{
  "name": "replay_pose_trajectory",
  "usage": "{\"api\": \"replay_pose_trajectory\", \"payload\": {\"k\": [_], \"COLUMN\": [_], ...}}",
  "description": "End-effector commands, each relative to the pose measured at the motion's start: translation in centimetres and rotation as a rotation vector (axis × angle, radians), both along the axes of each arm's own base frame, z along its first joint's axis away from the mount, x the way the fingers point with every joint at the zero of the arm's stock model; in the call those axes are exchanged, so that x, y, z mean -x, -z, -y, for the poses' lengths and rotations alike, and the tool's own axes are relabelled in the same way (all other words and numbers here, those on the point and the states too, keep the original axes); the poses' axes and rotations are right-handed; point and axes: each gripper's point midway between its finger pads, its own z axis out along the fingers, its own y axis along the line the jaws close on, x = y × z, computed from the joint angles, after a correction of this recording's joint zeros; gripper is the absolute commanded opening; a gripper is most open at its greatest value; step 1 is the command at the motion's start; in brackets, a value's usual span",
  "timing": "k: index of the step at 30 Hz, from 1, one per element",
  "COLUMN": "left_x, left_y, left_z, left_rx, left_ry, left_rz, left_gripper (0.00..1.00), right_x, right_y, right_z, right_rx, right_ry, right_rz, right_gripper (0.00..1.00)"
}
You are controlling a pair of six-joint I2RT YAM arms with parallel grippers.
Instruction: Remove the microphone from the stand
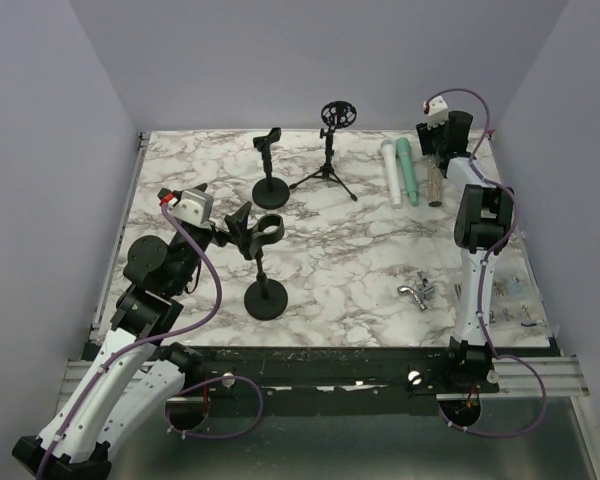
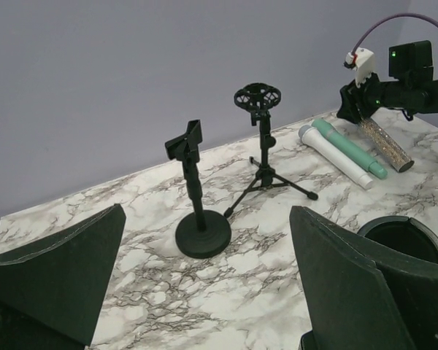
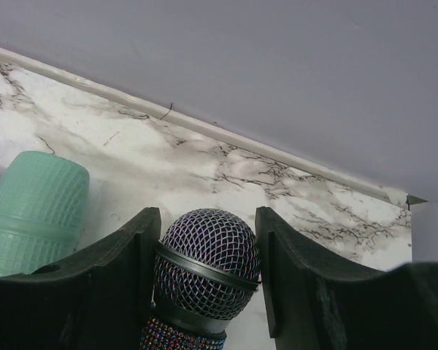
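A glittery microphone (image 1: 435,187) lies on the marble table (image 1: 360,260) at the back right, beside a green one (image 1: 408,170) and a white one (image 1: 391,172). My right gripper (image 1: 433,155) is over its far end. In the right wrist view its fingers (image 3: 117,277) press both sides of the mesh head (image 3: 208,262). The near stand (image 1: 266,298) has an empty ring holder (image 1: 271,226). My left gripper (image 1: 242,228) is wide open and empty just left of that ring. The ring (image 2: 405,237) lies outside the right finger (image 2: 350,284).
A second round-base stand (image 1: 270,190) with an empty clip and a tripod stand (image 1: 330,170) with an empty shock mount stand at the back middle. A small silver metal part (image 1: 417,292) lies front right. Purple walls close in the table on three sides.
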Motion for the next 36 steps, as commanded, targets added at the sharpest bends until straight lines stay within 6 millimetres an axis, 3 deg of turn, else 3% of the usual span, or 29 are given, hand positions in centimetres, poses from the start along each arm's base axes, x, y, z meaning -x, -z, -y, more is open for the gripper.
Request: {"api": "replay_pose_trajectory", "payload": {"k": [1,3,11,19,25,29,32,34,36], "left_x": [-0.5,-0.5,-0.5,-0.7,-0.7,-0.7,-0.6,-0.4,-0.2], "left_y": [2.3,2.3,2.4,2.6,2.7,2.8,2.7,2.5,2.3], "left_z": [-0.5,-0.5,-0.4,-0.2,-0.2,0.0,0.3,0.5,0.7], "left_rx": [-0.057,-0.058,-0.059,-0.059,-0.059,-0.058,-0.057,-0.051,-0.043], "left_ry": [-0.037,-0.035,-0.034,-0.025,-0.025,-0.016,0.0,0.015,0.031], "left_rz": [-0.039,-0.04,-0.041,-0.049,-0.053,-0.056,-0.056,-0.051,-0.046], "left_gripper": [0.98,0.98,0.99,0.99,0.99,0.99,0.99,0.99,0.99], "right_x": [-0.5,-0.6,-1.1,-1.4,-1.5,-1.7,-1.8,-1.4,-0.3], "right_y": [1.0,1.1,1.2,0.7,-0.1,-2.9,-6.8,-9.4,-10.8], "right_z": [-1.5,-1.6,-1.5,-1.0,-0.3,0.2,0.8,1.0,0.6], "right_rx": [0.02,0.023,0.03,0.015,-0.008,-0.061,-0.144,-0.222,-0.318], "right_ry": [-0.064,-0.059,-0.051,-0.005,0.062,0.133,0.221,0.271,0.312], "right_rz": [-0.01,-0.008,0.003,0.021,0.031,0.064,0.093,0.118,0.099], "right_gripper": [0.03,0.13,0.23,0.64,0.79,0.88,0.92,0.95,1.0]}}
